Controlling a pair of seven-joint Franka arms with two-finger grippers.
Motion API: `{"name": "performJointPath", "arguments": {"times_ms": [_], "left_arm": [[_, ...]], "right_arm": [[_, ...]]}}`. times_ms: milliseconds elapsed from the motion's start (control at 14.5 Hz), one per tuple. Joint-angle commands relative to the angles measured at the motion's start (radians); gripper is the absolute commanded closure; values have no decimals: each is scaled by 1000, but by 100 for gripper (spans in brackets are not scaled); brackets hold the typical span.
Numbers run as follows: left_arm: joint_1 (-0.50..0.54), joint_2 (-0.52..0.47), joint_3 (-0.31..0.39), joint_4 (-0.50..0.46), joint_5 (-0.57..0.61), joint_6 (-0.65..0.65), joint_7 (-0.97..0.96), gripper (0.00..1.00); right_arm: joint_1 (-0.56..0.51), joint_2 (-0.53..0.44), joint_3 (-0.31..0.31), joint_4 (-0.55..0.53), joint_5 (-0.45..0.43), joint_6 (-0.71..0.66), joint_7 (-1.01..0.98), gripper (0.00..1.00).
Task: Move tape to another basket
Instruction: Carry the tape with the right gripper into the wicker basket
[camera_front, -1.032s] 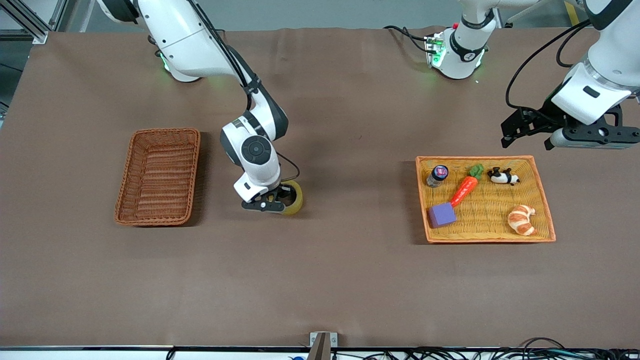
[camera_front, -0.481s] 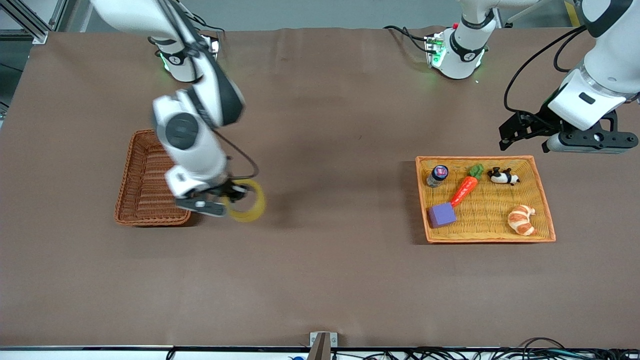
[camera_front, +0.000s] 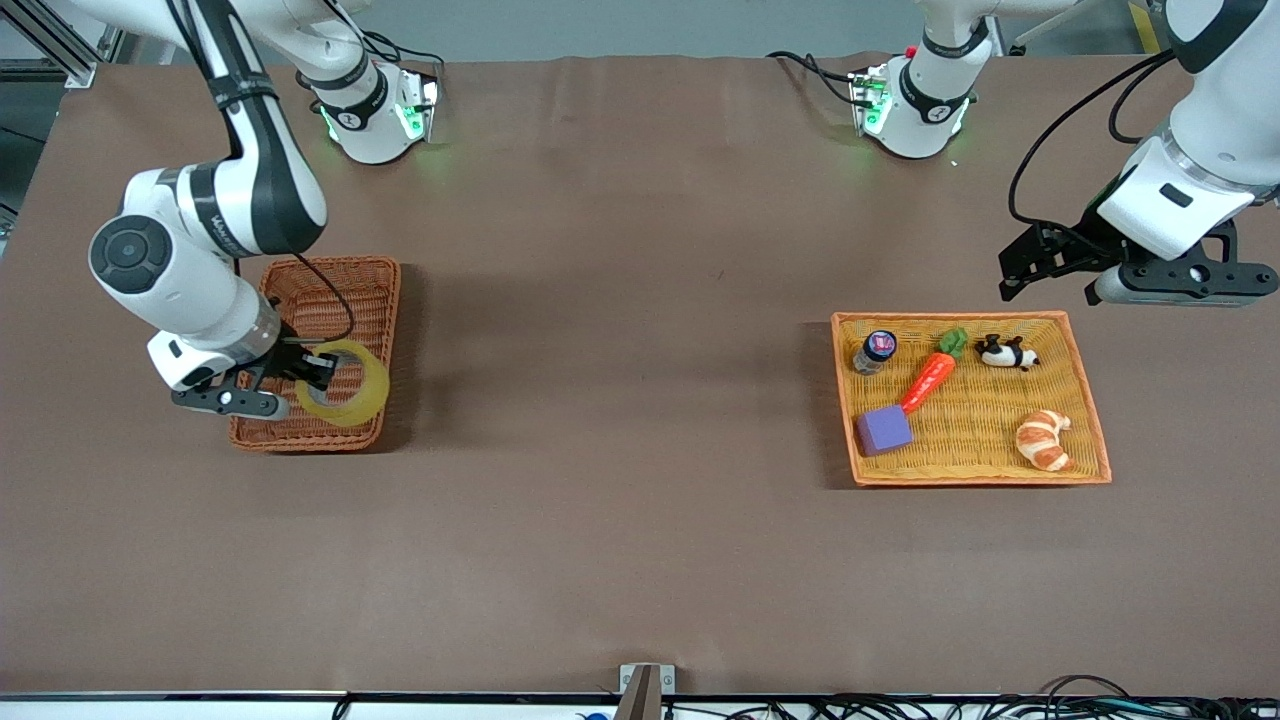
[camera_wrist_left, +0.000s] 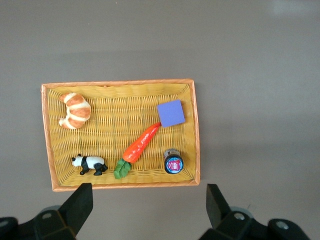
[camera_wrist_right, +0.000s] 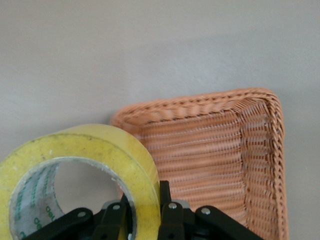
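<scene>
My right gripper (camera_front: 318, 374) is shut on the wall of the yellowish tape roll (camera_front: 350, 388) and holds it in the air over the reddish-brown wicker basket (camera_front: 330, 285), above the basket's end nearer the front camera. In the right wrist view the tape (camera_wrist_right: 85, 150) fills the lower corner, pinched between my fingers (camera_wrist_right: 165, 205), with the basket (camera_wrist_right: 220, 160) below it. My left gripper (camera_front: 1045, 268) is open and empty, up in the air just past the yellow-orange tray's rim toward the robots' bases; its fingertips (camera_wrist_left: 82, 202) show in the left wrist view.
The yellow-orange woven tray (camera_front: 1085, 400) toward the left arm's end holds a carrot (camera_front: 928, 378), a purple block (camera_front: 884, 429), a croissant (camera_front: 1042, 440), a panda toy (camera_front: 1005, 352) and a small jar (camera_front: 875, 350). Brown cloth covers the table.
My right gripper has lifted the tape from the table's middle and carried it toward the right arm's end, to over the wicker basket. The left arm has barely moved.
</scene>
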Motion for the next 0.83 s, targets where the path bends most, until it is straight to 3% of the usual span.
{"name": "performJointPath", "arguments": {"times_ms": [0, 413, 757], "left_arm": [[2, 1, -3, 15, 9, -24, 7, 0], [4, -3, -3, 15, 42, -41, 0, 0], [3, -3, -4, 15, 41, -36, 4, 0]], "right_arm": [[-94, -75, 21, -217, -8, 174, -124, 100], [-154, -67, 21, -366, -8, 365, -190, 100], [-188, -26, 21, -391, -8, 452, -237, 96]]}}
